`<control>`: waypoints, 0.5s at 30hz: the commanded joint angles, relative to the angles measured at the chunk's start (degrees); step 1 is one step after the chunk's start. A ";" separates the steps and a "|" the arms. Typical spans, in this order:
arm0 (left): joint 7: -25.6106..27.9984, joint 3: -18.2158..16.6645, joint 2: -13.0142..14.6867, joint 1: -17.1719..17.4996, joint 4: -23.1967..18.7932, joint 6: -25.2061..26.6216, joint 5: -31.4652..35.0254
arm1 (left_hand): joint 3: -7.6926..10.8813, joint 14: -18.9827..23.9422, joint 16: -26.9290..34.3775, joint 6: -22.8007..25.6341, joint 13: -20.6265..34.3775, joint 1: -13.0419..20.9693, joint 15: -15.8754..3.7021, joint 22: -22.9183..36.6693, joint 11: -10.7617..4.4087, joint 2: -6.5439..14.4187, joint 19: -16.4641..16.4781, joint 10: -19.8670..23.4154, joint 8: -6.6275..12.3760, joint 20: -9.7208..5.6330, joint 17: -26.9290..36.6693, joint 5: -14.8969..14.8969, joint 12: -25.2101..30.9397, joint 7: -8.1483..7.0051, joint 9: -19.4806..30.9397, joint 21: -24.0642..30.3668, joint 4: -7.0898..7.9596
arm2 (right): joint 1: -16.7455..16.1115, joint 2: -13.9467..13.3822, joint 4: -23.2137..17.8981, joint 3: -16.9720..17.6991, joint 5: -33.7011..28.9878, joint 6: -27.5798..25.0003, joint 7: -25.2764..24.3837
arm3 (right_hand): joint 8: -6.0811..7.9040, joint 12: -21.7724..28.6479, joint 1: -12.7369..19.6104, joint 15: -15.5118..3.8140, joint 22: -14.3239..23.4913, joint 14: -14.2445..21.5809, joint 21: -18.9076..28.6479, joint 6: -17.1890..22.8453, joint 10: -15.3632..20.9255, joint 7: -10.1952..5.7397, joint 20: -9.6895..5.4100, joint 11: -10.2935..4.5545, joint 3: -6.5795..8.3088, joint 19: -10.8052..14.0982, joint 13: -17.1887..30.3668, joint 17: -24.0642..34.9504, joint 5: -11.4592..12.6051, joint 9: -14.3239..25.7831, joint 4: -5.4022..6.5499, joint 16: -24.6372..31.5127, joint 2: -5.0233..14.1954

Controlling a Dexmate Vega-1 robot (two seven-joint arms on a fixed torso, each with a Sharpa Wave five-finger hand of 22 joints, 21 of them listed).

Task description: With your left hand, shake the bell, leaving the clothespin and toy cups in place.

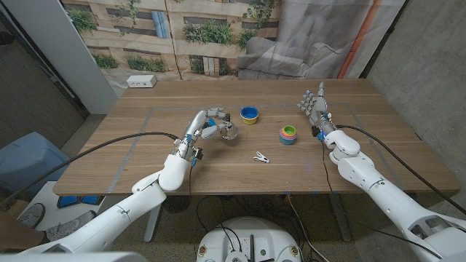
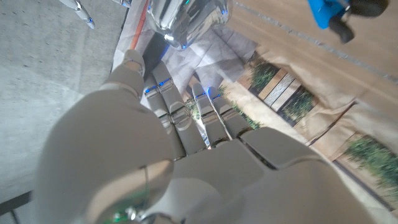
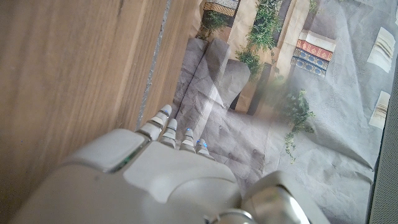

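Note:
The silver bell is left of the table's middle, and my left hand pinches it between thumb and fingertips. In the left wrist view the shiny bell sits right at the tips of my fingers. A white clothespin lies on the wood nearer me, to the right of the bell. Beyond the bell sits a blue and yellow toy cup, and a stack of coloured toy cups is further right. At the right my right hand stands upright, fingers apart, holding nothing.
The wooden table has faint tape lines on it. A white power strip lies at its far left corner. A printed backdrop and grey cloth hang behind the far edge. Black cables run along both arms.

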 commanded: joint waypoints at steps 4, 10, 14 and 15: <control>5.66 1.29 -1.07 -3.49 6.69 -7.66 10.28 | -0.39 -0.17 0.04 0.26 0.20 0.47 -9.03 0.08 -2.05 1.00 -0.41 1.78 0.37 -0.58 0.16 0.26 0.06 -0.34 -0.01 -0.11 -0.10 | -0.01 0.01 -0.07 -0.01 -0.02 0.00 -0.04 | 0.33 0.27 0.16 0.06 0.18 -0.36 0.41 -0.51 -0.25 -0.08 -0.19 0.09 -0.36 0.50 0.10 0.30 0.31 0.22 -0.06 0.44 5.59; 1.57 -0.26 -1.07 -0.75 2.65 -2.62 4.78 | -0.58 -0.21 0.05 0.25 0.21 0.33 -8.97 0.07 -2.06 0.97 -0.60 1.68 0.38 -0.54 0.18 0.24 0.07 -0.61 -0.01 -0.16 -0.01 | -0.01 0.01 -0.07 -0.02 -0.03 0.01 -0.04 | 0.34 0.28 0.17 0.11 0.19 -0.35 0.41 -0.48 -0.22 -0.14 -0.15 0.20 -0.36 0.49 0.10 0.30 0.32 0.22 -0.06 0.44 5.59; -1.54 -1.50 -0.98 1.37 -0.85 1.90 0.76 | -0.71 -0.26 0.04 0.33 0.23 0.23 -8.88 0.07 -2.07 0.91 -0.65 1.70 0.43 -0.51 0.18 0.23 0.10 -0.69 -0.01 -0.16 0.04 | -0.02 0.00 -0.05 -0.01 -0.01 0.02 -0.02 | 0.33 0.26 0.17 0.11 0.18 -0.32 0.40 -0.51 -0.27 -0.10 -0.13 0.21 -0.36 0.48 0.10 0.30 0.32 0.22 -0.06 0.46 5.58; -2.16 -1.85 -1.00 1.95 -1.81 3.25 -0.14 | -0.74 -0.28 0.04 0.35 0.23 0.22 -8.88 0.07 -2.07 0.91 -0.68 1.72 0.44 -0.47 0.18 0.23 0.12 -0.71 -0.01 -0.17 0.04 | -0.02 0.00 -0.05 0.00 -0.01 0.02 -0.02 | 0.33 0.26 0.17 0.09 0.18 -0.35 0.41 -0.50 -0.27 -0.08 -0.15 0.19 -0.36 0.49 0.10 0.30 0.32 0.22 -0.06 0.44 5.58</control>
